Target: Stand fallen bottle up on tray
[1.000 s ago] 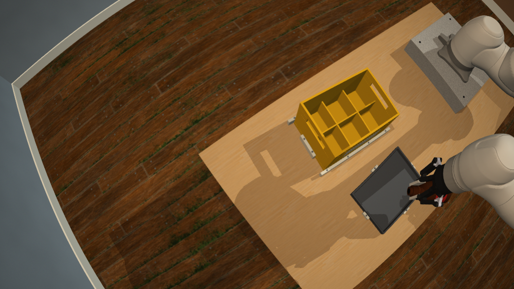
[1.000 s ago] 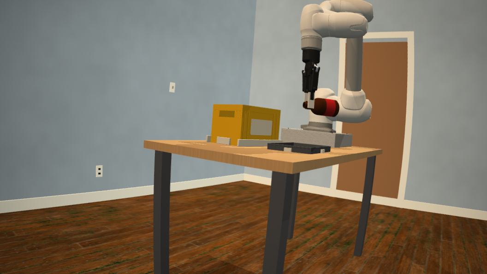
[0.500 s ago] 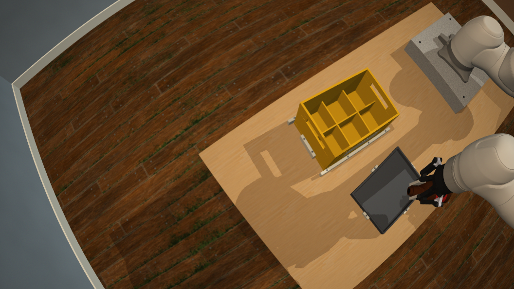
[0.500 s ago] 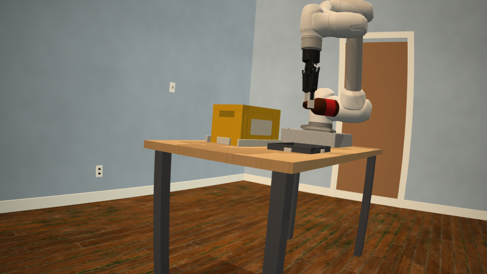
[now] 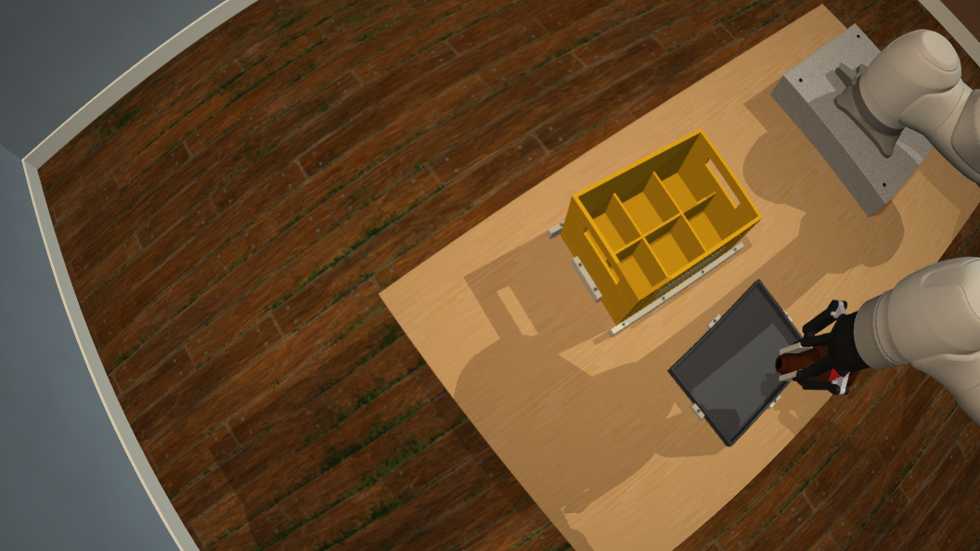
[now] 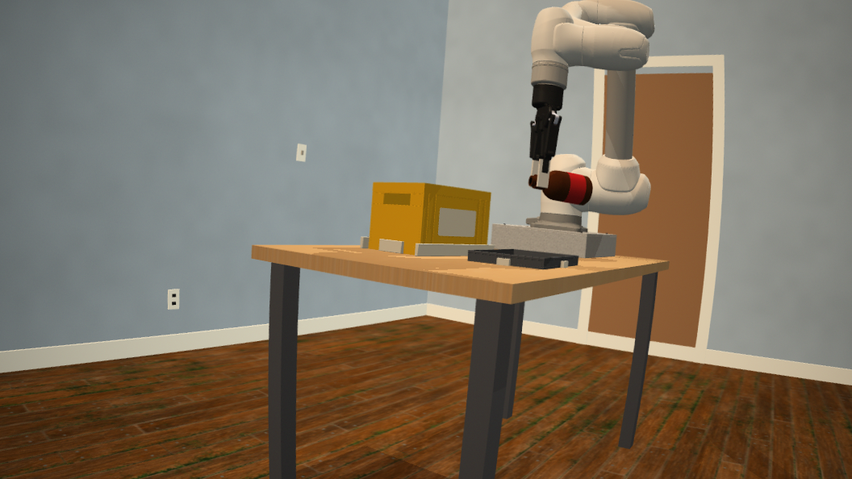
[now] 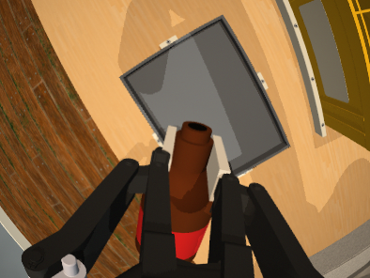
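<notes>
Beside yellow crate (image 5: 663, 229) (image 6: 398, 217) (image 7: 359, 105), low dark tray (image 5: 715, 326) (image 6: 539, 262) (image 7: 267, 100), raised brown bottle (image 5: 803, 361) (image 6: 567, 186) (image 7: 190, 183)

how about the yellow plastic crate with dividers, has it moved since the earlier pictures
No, the crate shows no shift against the speckled grey block in the top view.
</notes>
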You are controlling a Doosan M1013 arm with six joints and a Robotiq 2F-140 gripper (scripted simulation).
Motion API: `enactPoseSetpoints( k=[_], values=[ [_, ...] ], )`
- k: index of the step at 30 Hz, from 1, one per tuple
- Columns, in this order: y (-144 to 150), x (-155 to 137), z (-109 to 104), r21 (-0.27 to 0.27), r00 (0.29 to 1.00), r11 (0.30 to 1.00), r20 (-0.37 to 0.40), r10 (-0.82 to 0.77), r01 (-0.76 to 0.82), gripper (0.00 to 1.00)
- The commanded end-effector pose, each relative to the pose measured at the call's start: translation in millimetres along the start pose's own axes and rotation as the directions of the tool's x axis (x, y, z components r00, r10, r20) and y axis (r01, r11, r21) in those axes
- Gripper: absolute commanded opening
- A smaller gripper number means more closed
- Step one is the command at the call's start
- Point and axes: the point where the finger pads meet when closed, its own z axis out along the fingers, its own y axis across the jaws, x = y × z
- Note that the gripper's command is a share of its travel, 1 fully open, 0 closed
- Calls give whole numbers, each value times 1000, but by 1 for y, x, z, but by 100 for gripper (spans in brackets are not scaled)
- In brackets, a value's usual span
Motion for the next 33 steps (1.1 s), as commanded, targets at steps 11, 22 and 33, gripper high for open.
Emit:
enactPoseSetpoints(
  k=[11, 22, 33],
  values=[
    [0, -5, 0, 1, 996, 1000, -90, -1, 1, 10],
    [-1, -6, -1, 5, 993, 1000, -119, -2, 2, 10],
    [-1, -6, -1, 5, 993, 1000, -120, -2, 2, 10]
  ],
)
